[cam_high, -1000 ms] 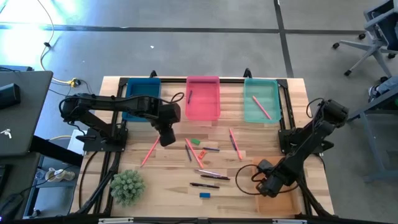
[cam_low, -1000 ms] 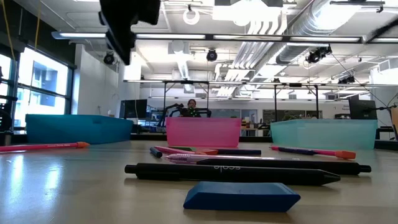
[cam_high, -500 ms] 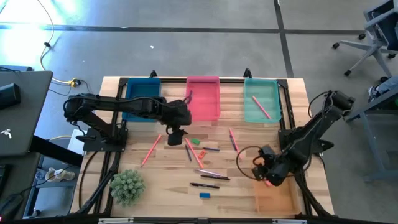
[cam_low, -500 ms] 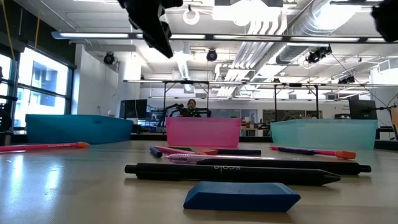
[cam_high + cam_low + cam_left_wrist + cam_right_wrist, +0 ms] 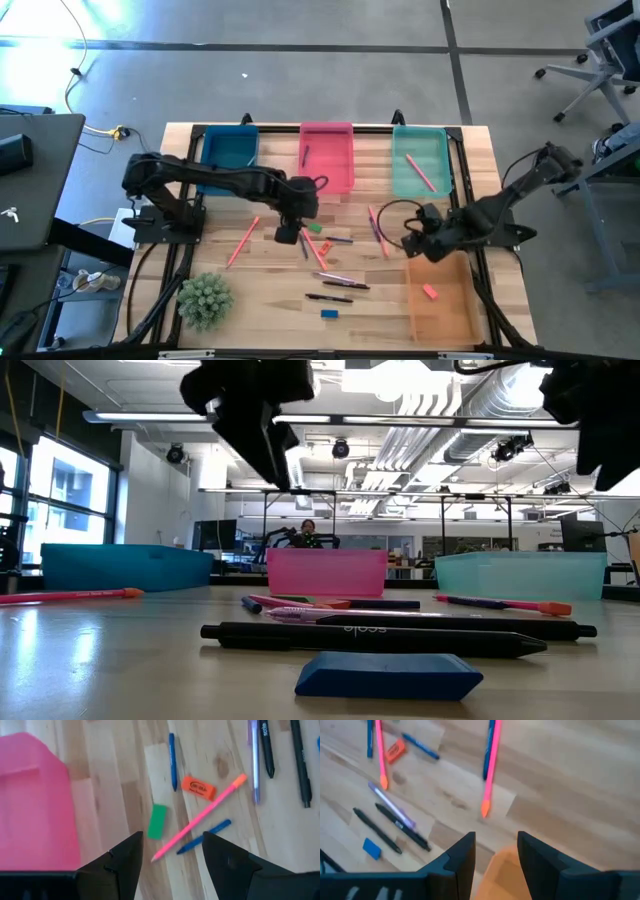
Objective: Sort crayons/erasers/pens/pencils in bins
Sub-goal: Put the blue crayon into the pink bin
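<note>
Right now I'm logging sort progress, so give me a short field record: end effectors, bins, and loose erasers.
left end effector: open, above the green eraser
right end effector: open, empty, over the orange bin's edge
orange bin: holds a pink eraser
pink bin: one pen
teal bin: one pink stick
blue bin: one thin pale stick seen inside
loose erasers: green, orange, blue eraser

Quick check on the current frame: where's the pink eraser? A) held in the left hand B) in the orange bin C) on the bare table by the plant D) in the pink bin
B: in the high view the pink eraser lies inside the orange bin near the table's right edge, apart from the right hand, which hangs empty and open just beyond that bin.
</note>
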Controlling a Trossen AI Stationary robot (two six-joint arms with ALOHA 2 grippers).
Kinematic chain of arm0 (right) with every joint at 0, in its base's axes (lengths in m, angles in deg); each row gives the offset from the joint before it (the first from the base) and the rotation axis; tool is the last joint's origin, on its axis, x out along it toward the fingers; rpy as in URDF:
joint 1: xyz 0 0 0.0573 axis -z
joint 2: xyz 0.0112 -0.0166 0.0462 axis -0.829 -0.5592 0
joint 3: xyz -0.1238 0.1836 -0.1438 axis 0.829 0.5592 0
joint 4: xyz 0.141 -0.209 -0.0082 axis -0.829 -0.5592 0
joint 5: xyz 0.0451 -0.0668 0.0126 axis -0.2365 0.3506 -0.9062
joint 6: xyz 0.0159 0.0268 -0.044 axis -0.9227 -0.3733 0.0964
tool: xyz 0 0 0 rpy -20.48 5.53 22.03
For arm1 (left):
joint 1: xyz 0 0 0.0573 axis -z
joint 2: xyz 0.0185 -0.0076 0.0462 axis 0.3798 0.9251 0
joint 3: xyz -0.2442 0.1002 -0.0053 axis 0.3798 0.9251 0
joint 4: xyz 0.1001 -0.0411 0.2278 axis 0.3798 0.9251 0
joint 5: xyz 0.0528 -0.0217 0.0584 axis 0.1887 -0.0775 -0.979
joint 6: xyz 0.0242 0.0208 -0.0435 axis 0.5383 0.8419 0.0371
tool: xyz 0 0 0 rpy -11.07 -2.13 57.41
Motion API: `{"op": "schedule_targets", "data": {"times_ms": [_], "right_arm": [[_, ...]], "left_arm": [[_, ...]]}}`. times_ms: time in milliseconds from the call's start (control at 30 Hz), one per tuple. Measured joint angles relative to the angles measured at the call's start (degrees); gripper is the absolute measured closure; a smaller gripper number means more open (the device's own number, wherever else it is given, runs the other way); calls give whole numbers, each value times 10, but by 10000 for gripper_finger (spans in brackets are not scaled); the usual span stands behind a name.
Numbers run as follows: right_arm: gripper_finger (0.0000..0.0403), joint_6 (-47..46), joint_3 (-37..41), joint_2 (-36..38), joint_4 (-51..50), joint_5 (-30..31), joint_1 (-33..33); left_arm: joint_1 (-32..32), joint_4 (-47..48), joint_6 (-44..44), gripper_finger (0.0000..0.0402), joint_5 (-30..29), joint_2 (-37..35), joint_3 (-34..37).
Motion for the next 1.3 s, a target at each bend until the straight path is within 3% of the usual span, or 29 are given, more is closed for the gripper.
{"op": "schedule_targets", "data": {"times_ms": [533, 1300], "right_arm": [[265, 97, 0, 21, -28, -7, 60], [265, 100, 0, 21, -32, -7, 59]], "left_arm": [[60, 1, 54, 211, -29, 95, 0], [84, -16, 88, 211, -29, 137, 0]]}}
